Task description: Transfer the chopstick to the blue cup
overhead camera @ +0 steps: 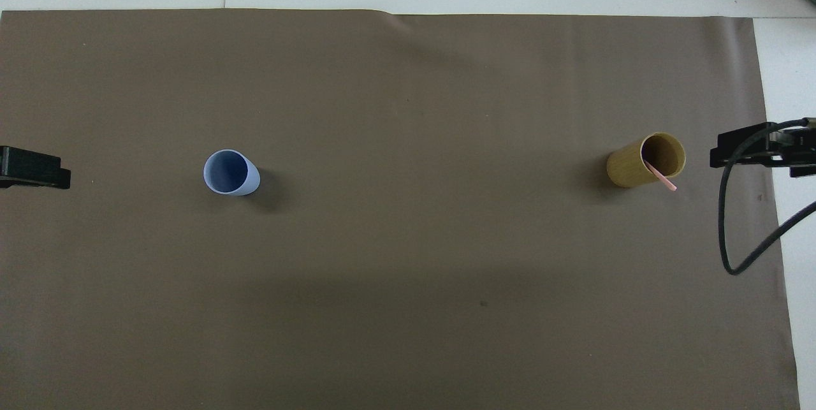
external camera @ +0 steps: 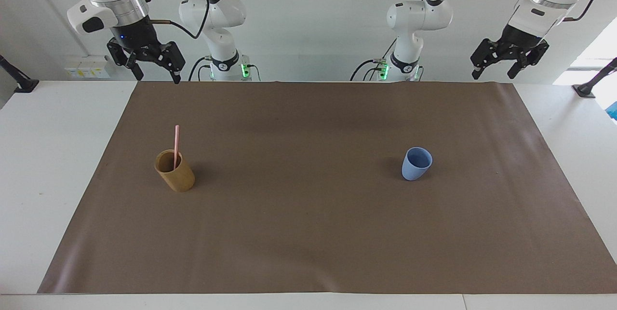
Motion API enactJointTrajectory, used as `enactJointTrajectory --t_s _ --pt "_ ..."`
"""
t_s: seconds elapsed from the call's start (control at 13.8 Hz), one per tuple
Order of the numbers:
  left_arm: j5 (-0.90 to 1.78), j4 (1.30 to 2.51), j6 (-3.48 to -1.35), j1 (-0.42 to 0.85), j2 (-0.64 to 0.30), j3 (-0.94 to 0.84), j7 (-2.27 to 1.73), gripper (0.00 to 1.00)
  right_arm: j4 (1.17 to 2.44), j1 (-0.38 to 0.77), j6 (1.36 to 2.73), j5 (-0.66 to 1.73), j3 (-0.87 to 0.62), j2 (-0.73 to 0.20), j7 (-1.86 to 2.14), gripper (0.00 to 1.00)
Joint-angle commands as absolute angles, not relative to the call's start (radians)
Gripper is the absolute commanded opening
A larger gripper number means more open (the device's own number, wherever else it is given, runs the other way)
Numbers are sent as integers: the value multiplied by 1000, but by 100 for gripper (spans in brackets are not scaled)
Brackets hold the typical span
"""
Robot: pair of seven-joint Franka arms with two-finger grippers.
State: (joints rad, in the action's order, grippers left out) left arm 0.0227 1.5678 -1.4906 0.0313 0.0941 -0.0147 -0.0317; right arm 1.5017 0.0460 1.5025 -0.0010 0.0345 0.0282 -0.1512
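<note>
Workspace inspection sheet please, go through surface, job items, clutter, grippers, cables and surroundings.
Surface: brown mat on a white table.
Job's things: chopstick stands in the tan cup, toward the right arm's end; blue cup upright, empty, toward the left arm's end.
Clutter: nothing seen.
Grippers: left gripper and right gripper open, raised, waiting, holding nothing.
Cables: black cable hangs by the right gripper.
Surroundings: white wall.

Left gripper [external camera: 495,73] raised, fingers spread apart, right gripper [external camera: 156,74] likewise raised and spread, both arms waiting, holding nothing
</note>
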Motion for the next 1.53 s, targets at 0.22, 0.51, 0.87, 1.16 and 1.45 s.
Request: enactJointTrajectory --t_s 0.22,0.51,0.87,1.16,1.45 --pt "34 1600 -1482 3 123 -21 -12 100 1502 32 1499 -14 29 29 -126 100" --pt "34 1598 -1483 5 123 -21 -17 100 1500 26 1496 -6 35 29 -132 100" --pt "35 1601 -1522 14 121 -21 -20 100 1500 26 1503 -5 35 28 -130 100" --pt "37 1670 -1592 18 109 -21 -18 100 1502 28 1508 -5 35 29 -121 100" --pt "37 1840 -1745 49 104 -26 -23 100 1502 34 1531 -5 35 28 -124 100"
